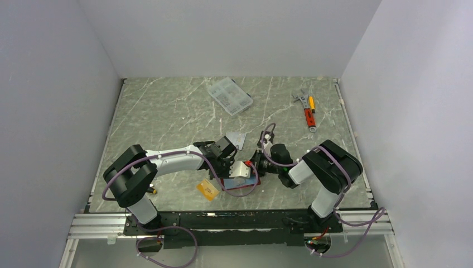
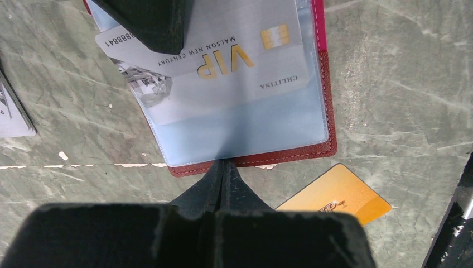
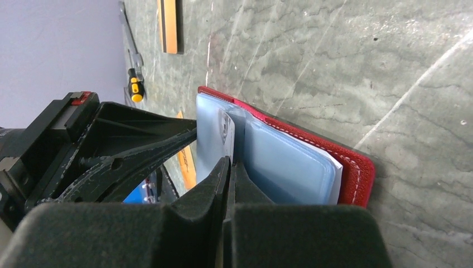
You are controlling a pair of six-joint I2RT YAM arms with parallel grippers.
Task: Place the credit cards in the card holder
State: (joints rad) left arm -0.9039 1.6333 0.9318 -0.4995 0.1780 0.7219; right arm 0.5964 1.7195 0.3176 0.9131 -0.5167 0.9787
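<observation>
- An orange-gold card (image 2: 334,198) lies flat on the marble-patterned table (image 1: 167,111), just beside the near corner of the card holder and not touching it.
- The red card holder (image 2: 330,111) lies open on the table between the two arms, its light blue inside and clear sleeves facing up.
- The left gripper (image 2: 223,167) is clenched, its tips meeting the near edge of the holder's blue lining. Whether they pinch a sleeve cannot be told.
- The right gripper (image 3: 230,167) is clamped on one corner of the silver-grey card (image 2: 240,56), which is printed "VIP". The card sits partly inside a clear sleeve, and its held end sticks out past the holder's edge.
- A pale grey card (image 1: 237,138) lies on the table just beyond the left gripper.
- Farther back sits a clear plastic compartment box (image 1: 229,95).
- Well off to the right of the box lie a few hand tools (image 1: 308,117), one of them red-handled.
</observation>
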